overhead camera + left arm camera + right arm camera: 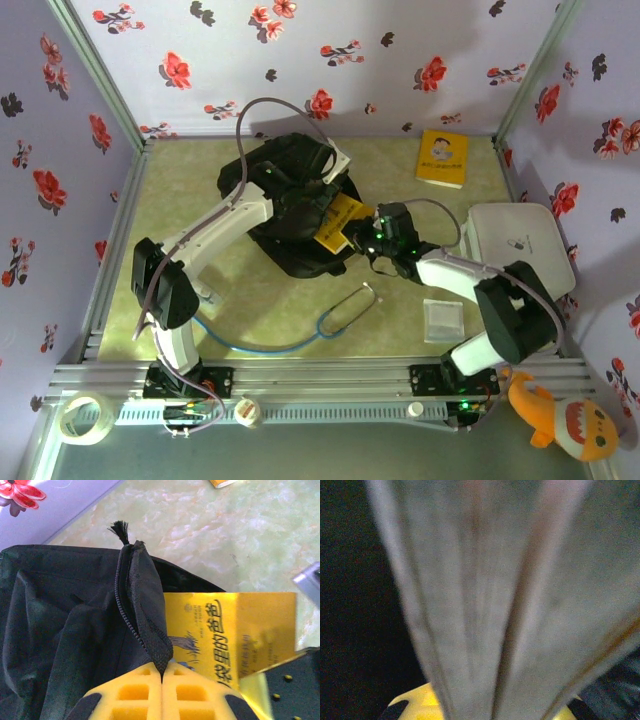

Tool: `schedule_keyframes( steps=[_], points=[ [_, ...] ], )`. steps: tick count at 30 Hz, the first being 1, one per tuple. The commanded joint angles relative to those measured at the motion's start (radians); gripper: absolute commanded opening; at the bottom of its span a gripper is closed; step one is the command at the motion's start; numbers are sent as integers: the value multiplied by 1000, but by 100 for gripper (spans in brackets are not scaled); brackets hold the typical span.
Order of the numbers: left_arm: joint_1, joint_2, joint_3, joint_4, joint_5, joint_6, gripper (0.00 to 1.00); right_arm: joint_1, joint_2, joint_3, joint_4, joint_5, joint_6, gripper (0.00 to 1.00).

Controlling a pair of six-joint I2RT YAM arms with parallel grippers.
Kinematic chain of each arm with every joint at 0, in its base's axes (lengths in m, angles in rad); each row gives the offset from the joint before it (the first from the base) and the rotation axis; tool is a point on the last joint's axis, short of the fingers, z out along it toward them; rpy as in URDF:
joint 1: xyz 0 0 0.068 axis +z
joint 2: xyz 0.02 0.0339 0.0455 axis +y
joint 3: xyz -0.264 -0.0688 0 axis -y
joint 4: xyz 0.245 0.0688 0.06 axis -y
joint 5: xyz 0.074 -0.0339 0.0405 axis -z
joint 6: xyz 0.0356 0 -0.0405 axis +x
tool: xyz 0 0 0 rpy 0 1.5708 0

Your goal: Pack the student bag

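Right wrist view: a grey, ridged surface running down the centre of the frame is too blurred to identify. Left wrist view: the student bag hides the left edge of a yellow book, whose lower right corner lies behind an unidentifiable dark studded plate cut off at the frame's corner. Overhead, upper right, the cover print on a yellow booklet is too small to read.

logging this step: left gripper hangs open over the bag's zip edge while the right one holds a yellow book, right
Not quite: the left gripper is shut, pinching the zip edge of the student bag, as the left wrist view shows. The right gripper does hold the yellow book.
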Motion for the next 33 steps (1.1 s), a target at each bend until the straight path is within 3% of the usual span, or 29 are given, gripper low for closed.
schedule_keyframes(
  steps=[1, 11, 23, 28, 33],
  points=[
    [-1, -53, 16, 66, 33, -23, 0, 17, 62, 98, 88, 21, 3, 12],
    [-1, -78, -12, 85, 40, -49, 0, 58, 322, 290, 68, 135, 86, 15],
    [11, -106, -39, 92, 39, -46, 0, 90, 561, 461, 119, 127, 161, 26],
    [19, -107, -49, 93, 39, -41, 0, 83, 539, 434, 146, 111, 170, 41],
    [38, -115, -73, 87, 39, -18, 0, 58, 391, 353, 109, 69, 160, 56]
  ],
)
